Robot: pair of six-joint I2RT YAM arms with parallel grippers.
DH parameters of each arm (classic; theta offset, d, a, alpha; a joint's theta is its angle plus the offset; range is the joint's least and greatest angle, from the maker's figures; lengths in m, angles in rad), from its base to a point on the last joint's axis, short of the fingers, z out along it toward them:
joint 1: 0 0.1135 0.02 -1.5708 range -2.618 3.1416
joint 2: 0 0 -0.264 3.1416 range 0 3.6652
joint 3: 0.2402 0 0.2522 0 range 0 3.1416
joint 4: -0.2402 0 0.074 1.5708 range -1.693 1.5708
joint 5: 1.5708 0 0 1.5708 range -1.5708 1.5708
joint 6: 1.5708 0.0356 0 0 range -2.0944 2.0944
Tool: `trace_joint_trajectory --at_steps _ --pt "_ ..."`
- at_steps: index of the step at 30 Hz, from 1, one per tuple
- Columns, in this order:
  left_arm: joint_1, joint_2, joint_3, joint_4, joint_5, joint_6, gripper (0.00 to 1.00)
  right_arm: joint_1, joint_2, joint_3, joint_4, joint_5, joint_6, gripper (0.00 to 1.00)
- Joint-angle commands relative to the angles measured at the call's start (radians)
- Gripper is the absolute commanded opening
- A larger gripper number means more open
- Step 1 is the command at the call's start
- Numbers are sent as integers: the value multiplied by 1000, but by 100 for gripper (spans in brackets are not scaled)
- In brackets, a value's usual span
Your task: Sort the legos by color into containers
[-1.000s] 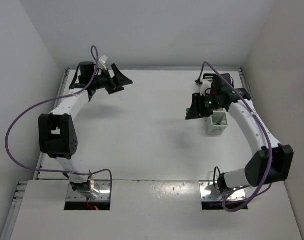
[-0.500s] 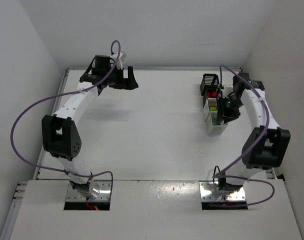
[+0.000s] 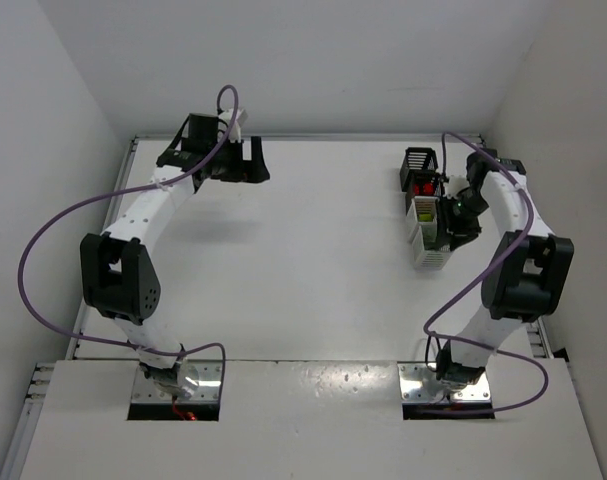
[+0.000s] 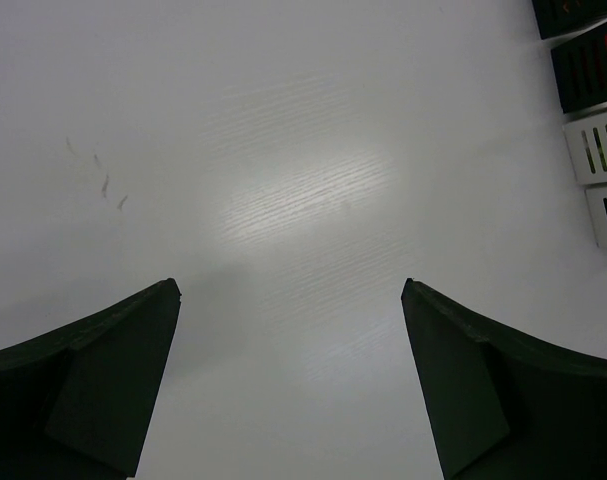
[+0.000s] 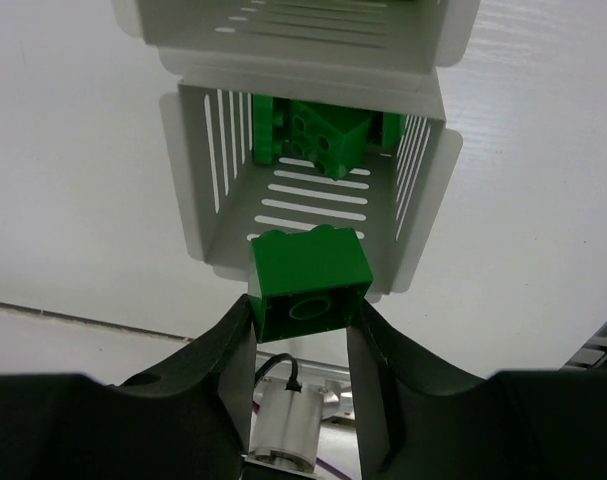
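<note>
My right gripper (image 5: pixel 301 306) is shut on a dark green lego (image 5: pixel 308 278), holding it just above the near rim of a white slatted container (image 5: pixel 199 170). More green legos (image 5: pixel 318 132) lie at that container's far end. From above, the right gripper (image 3: pixel 448 227) hangs over the white end of the row of containers (image 3: pixel 429 250). One black container (image 3: pixel 421 187) holds red legos. A white one (image 3: pixel 424 214) holds lime-yellow legos. My left gripper (image 4: pixel 291 290) is open over bare table at the back left (image 3: pixel 245 163), with nothing between its fingers.
The row of containers (image 4: pixel 595 145) shows at the right edge of the left wrist view. A second white container (image 5: pixel 293 25) stands beyond the one under the brick. Side walls close the table in on the left, right and back. Purple cables loop off both arms.
The right arm has swung from the table's middle right toward the right wall, over the containers, carrying the green lego. The left gripper has turned in place.
</note>
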Motion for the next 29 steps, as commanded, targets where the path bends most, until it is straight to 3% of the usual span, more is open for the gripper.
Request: trace_joint_trajectory --at_steps 1,3,9,16,25,29 --pt "3 -14 37 -14 29 2 100 -6 4 70 8 -38 -4 20" --pt "3 -14 47 -23 29 16 100 -6 4 82 -4 -48 -16 38" --pt "3 -14 47 -33 38 36 100 3 -65 105 -25 -114 -39 61" --pt "23 -14 38 -33 58 56 100 3 -117 145 -25 -130 -48 69" --pt "128 -149 -104 -33 -34 66 100 -15 -74 540 80 -167 4 86" --pt "164 -227 -178 6 -56 115 100 -25 -13 567 80 -145 -7 89"
